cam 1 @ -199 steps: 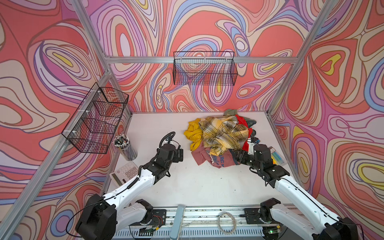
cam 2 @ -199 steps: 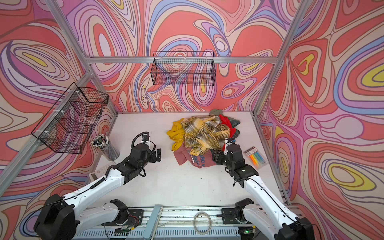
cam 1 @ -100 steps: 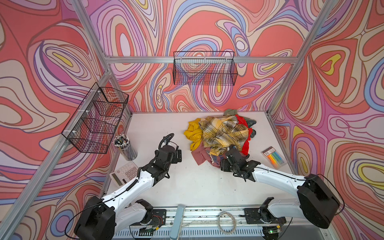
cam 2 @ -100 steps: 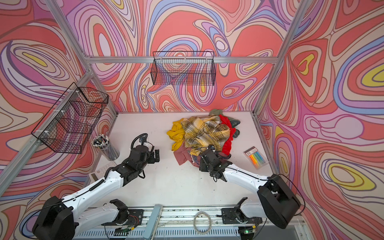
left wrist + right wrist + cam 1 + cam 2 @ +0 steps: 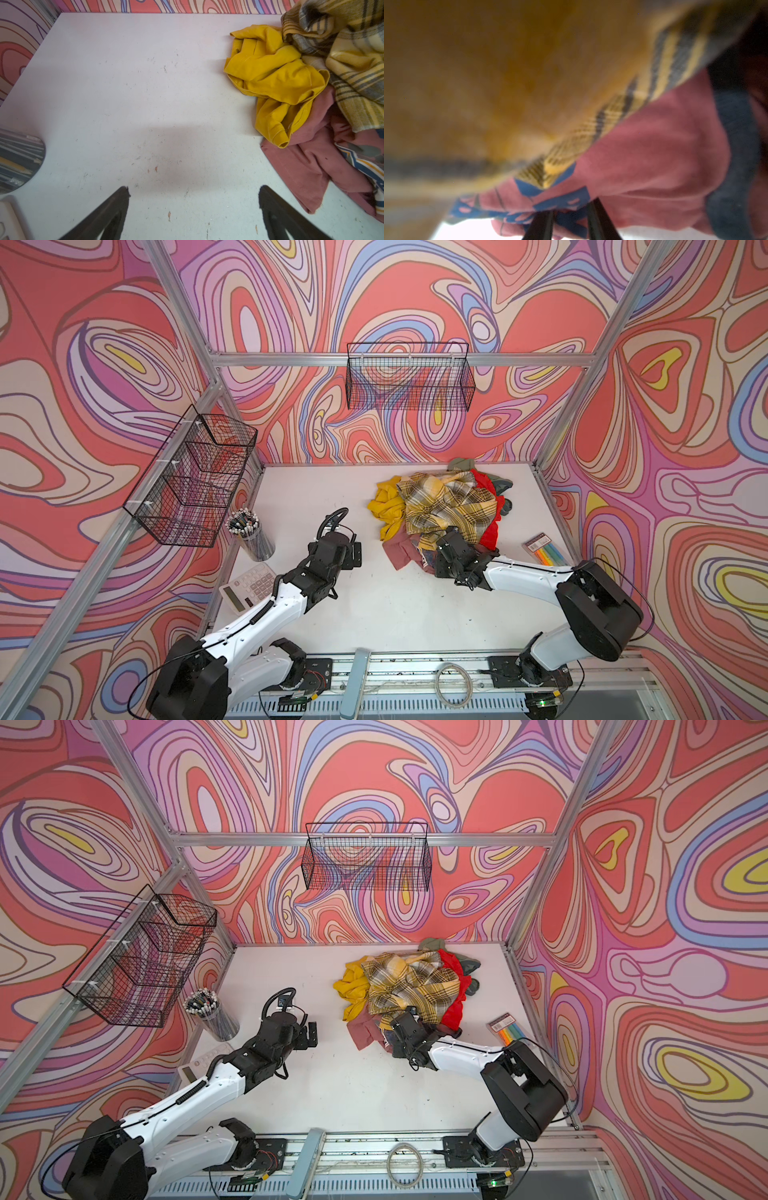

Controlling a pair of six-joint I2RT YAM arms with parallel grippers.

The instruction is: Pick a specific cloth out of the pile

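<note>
The right gripper [image 5: 572, 207], jaws nearly together, is pinching the blue-printed fold of the dusty-pink T-shirt [image 5: 654, 155], lying under the plaid shirt [image 5: 591, 133] at the near edge of the pile [image 5: 444, 506]; its lettering is too blurred to read. The left gripper [image 5: 194, 188] is hovering, jaws spread, over the tabletop [image 5: 124, 83]. A pen cup [image 5: 255, 541] is holding pens [image 5: 241, 519].

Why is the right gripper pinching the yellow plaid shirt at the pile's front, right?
No. The right wrist view shows the right gripper pinching the pink T-shirt with blue print at the pile's front; the plaid shirt lies over it.
</note>
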